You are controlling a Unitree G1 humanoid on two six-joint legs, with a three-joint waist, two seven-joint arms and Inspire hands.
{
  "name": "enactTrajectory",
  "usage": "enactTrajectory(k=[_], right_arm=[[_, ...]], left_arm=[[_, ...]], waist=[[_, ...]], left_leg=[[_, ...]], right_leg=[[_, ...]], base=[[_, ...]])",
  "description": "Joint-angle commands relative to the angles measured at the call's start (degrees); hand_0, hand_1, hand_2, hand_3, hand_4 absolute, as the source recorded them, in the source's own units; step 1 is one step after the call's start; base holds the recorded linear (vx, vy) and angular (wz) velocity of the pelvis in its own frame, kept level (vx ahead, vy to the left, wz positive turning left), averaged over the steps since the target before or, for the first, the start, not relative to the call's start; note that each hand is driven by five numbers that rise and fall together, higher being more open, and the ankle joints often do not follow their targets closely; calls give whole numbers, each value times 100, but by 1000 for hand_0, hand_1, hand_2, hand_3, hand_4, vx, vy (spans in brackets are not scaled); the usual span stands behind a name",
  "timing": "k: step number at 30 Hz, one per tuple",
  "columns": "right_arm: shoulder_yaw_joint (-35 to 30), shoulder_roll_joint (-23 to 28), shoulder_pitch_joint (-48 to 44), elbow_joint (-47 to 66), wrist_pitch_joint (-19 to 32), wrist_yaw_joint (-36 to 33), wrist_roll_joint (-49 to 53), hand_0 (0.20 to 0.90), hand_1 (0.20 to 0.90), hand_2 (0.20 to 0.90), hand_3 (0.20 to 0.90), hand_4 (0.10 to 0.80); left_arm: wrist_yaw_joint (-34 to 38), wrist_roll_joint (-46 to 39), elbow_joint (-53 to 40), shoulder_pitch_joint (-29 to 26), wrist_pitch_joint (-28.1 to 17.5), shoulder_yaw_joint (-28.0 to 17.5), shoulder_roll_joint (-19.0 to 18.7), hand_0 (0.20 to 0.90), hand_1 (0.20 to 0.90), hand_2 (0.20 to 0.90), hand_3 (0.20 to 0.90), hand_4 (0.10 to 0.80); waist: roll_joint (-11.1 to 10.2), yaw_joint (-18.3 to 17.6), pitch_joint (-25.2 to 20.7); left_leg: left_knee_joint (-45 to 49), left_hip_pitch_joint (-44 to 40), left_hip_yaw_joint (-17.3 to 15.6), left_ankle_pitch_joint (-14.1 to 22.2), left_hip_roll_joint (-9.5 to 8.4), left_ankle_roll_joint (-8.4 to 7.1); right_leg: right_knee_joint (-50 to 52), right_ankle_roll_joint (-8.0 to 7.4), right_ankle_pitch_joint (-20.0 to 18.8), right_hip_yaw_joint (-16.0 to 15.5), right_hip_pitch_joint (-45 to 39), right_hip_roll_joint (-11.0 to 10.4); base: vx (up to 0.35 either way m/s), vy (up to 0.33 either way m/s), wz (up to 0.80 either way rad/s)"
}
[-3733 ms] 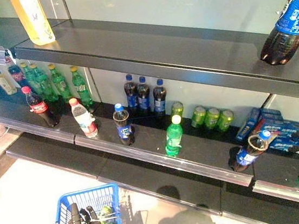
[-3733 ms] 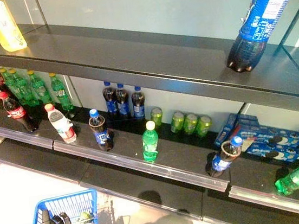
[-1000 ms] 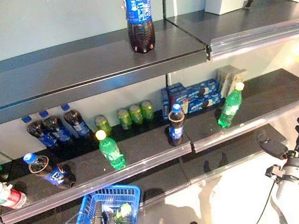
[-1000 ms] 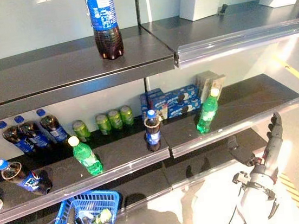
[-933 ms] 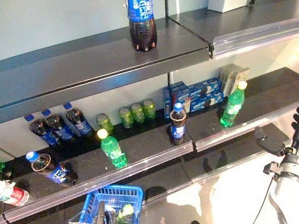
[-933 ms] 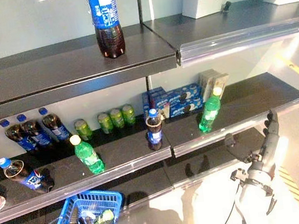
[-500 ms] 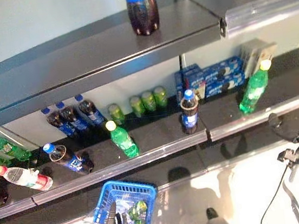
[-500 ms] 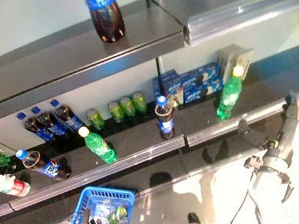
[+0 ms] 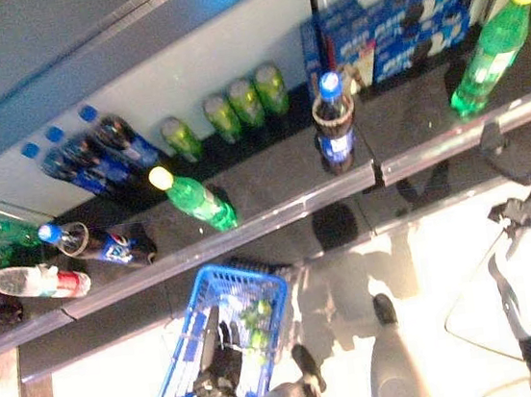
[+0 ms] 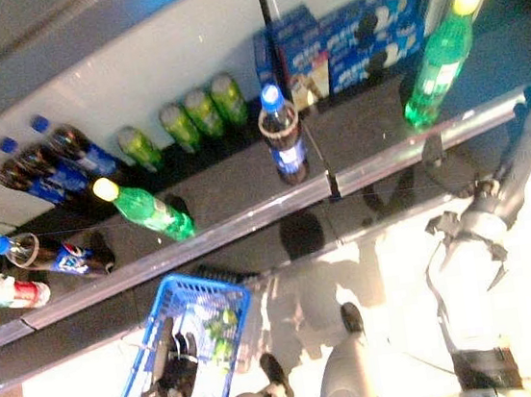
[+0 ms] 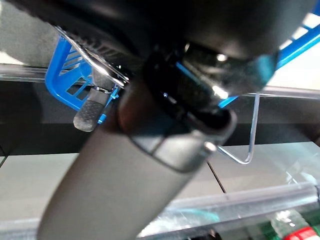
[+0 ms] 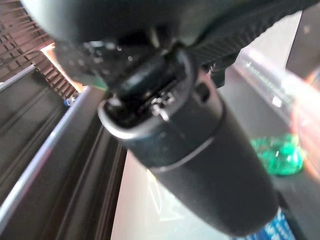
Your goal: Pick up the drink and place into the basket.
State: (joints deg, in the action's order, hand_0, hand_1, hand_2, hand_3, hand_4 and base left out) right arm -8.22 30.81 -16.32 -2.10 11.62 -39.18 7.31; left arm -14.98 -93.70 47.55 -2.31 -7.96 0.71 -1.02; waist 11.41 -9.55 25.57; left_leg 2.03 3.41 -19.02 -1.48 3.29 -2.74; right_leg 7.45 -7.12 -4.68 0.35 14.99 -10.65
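Note:
On the middle shelf [image 9: 273, 183] several drinks stand. A green bottle [image 10: 436, 61] with a yellow cap is at the right, and a cola bottle [image 9: 335, 128] with a blue cap is near the middle. My right hand [image 10: 517, 153] is open, fingers straight, just below the shelf's front rail under the green bottle; its wrist view shows that green bottle [image 12: 278, 155] close by. My left hand [image 9: 213, 345] is shut on the handle of the blue basket [image 9: 181, 359], which hangs low at the left with green bottles [image 9: 253, 318] inside. The left wrist view shows the basket [image 11: 65, 82].
Another green bottle [image 9: 193, 200] stands near the shelf front. Green cans [image 9: 244, 104], blue boxes [image 9: 389, 23] and cola bottles [image 9: 95, 152] line the back. A cola bottle [image 9: 97, 243] and a standing water bottle [image 9: 34, 282] are at the left. A metal rail [image 9: 452, 142] edges the shelf.
The camera has tipped down, so the top shelf has mostly left the picture. My right hand has come closer to the shelf's rail under the green bottle. The basket still hangs from my left hand.

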Motion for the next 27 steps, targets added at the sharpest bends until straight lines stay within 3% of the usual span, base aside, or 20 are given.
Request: enactTrajectory(k=[1,7,17,27], right_arm=[[58,437,-585,538,297,-221,-410,900,900,900,900,800],[200,301,-947,634,143,-305,-574,900,900,900,900,800],[249,584,-1652,476,-202,-469,-549,900,900,900,900,800],[208,901,-2277,-169,-188,-662,351,900,900,900,900,800]], left_arm=[[-722,-404,-991,-14,-234,-173,-275,300,300,300,200,100],[-669,-335,-1110,-195,-353,-123,-276,300,300,300,200,100],[-714,-397,-1020,-363,-359,-99,-427,300,300,300,200,100],[-610,-307,-974,-585,-317,-109,-648,300,300,300,200,100]], waist=[[-242,65,-266],[-303,134,-97],[-320,242,40],[-401,385,86]], left_leg=[[910,376,635,189,303,-221],[966,610,695,67,387,-264],[1019,801,726,33,426,-297],[1069,914,813,76,428,-301]], right_leg=[[296,243,430,-335,-170,59],[332,311,412,-383,21,117],[448,347,434,-446,254,131],[540,367,474,-538,368,168]], base=[[-94,-57,3],[-67,-59,-1],[-13,-13,0],[-2,-53,5]])
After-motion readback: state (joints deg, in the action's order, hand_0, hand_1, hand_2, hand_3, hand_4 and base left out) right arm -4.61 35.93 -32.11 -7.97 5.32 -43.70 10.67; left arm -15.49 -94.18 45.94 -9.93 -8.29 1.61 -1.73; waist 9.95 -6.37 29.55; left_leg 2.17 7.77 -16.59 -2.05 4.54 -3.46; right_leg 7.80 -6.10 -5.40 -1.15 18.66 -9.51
